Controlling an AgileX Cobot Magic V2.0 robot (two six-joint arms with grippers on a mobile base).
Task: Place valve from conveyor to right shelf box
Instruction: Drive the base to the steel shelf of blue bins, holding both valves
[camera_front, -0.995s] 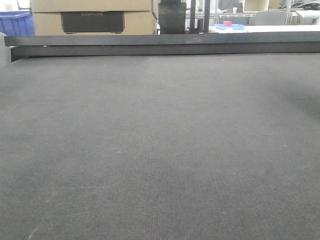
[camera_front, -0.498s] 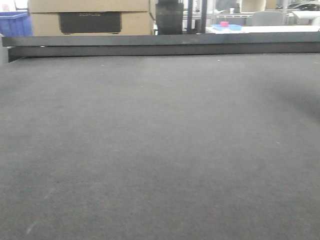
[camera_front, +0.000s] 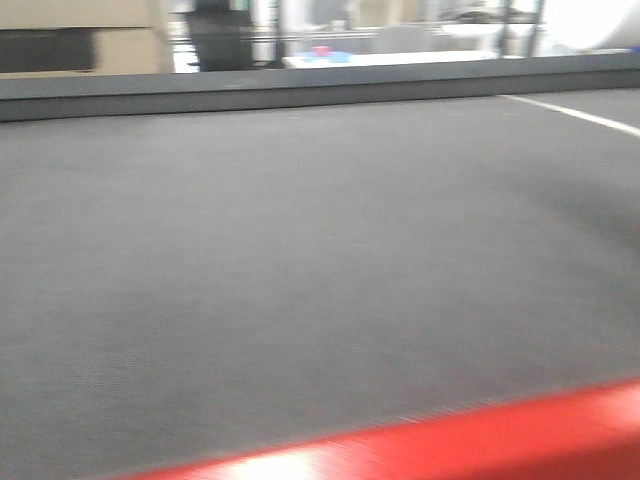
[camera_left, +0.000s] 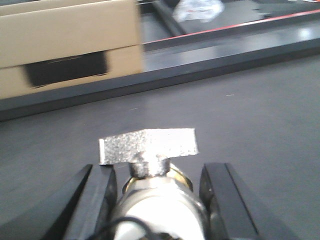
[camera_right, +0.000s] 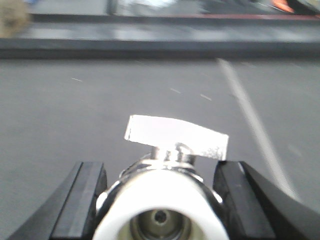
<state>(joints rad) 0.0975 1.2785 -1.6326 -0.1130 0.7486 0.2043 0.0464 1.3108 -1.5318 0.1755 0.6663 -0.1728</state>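
Dark grey woven conveyor (camera_front: 300, 260) fills the front view, with no valve lying on it there. In the left wrist view my left gripper (camera_left: 157, 197) is shut on a silver valve (camera_left: 147, 145) whose flat T-handle points forward above the belt (camera_left: 260, 115). Black fingers (camera_left: 97, 200) press its body from both sides. In the right wrist view my right gripper (camera_right: 159, 200) is shut on a second valve (camera_right: 175, 136) with a white-ringed open end facing the camera. The right shelf box is out of view.
A black rail (camera_front: 300, 92) edges the belt's far side. A white line (camera_front: 580, 115) crosses the belt at the right. A blurred red band (camera_front: 450, 445) cuts the front view's bottom edge. A cardboard box (camera_left: 70, 45) stands behind the rail.
The front view has swung right: the cardboard box and far objects slid left, the white line and red band came into view, and the picture is now motion-blurred.
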